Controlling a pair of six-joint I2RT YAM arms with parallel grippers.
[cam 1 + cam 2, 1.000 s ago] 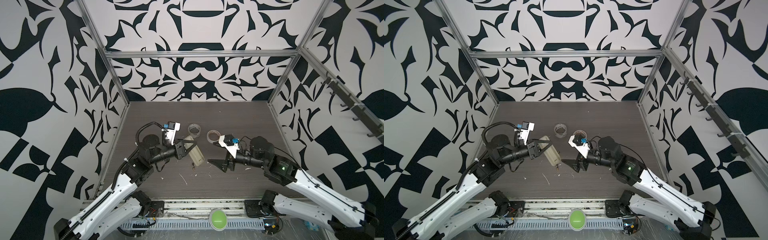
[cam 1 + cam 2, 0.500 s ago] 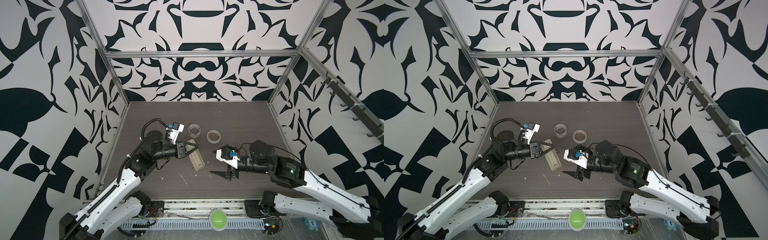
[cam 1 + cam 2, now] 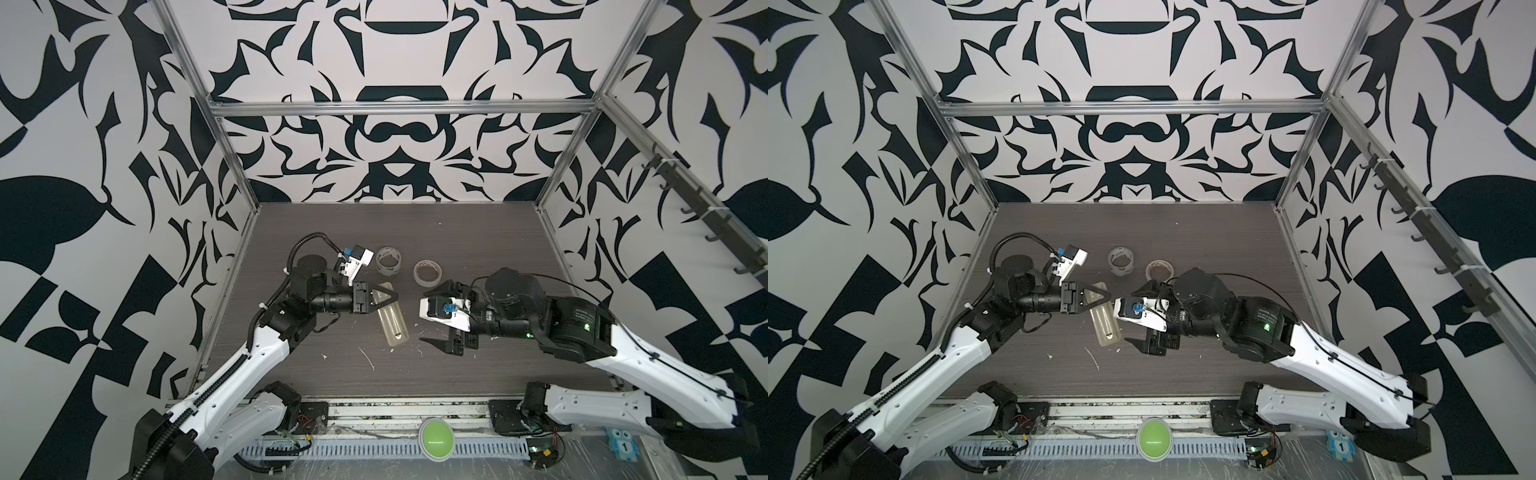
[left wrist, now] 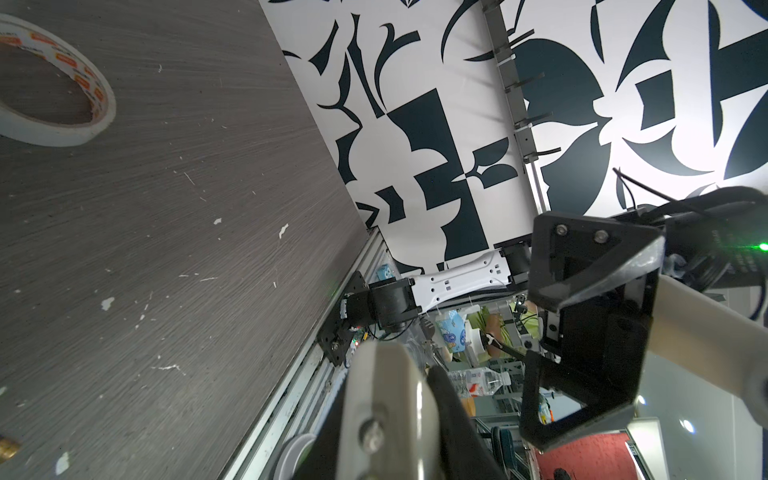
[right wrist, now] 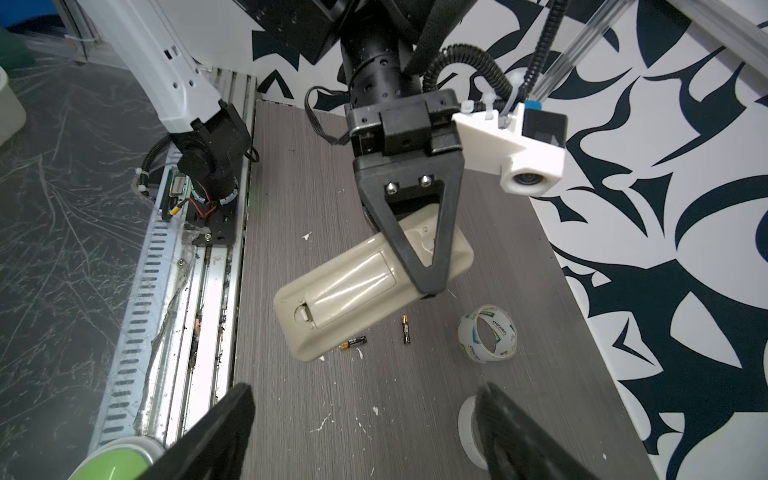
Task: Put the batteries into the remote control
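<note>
Your right gripper (image 5: 363,392) has rolled at the wrist over the last second. In a top view its white camera mount (image 3: 434,316) now sits between its two fingers. The left gripper (image 5: 428,286) and the remote control (image 5: 345,291) have turned too and come down a little.

For writing, you get little. The clear tape roll (image 5: 488,332) carries dark printed lettering, too small to read. The masking tape roll (image 4: 54,83) shows small orange-red labels inside its core, also illegible. A blue tag (image 3: 622,444) by the front rail bears the numeral 1. The batteries (image 5: 353,343) have pale print on black bodies, and you cannot read that either.

Your left fingers are clamped on one end of the remote control, which is raised off the table (image 5: 332,415). Its long body runs out past the fingertips, with the back face toward the right wrist camera and the battery cover (image 5: 349,286) closed.

Your right fingers (image 5: 224,432) stand wide apart with nothing between them. Both batteries lie on the table beyond those fingers. One sits just under the remote's free end. The second battery (image 5: 406,329) sits below the left fingertips, apart from the first.
</note>
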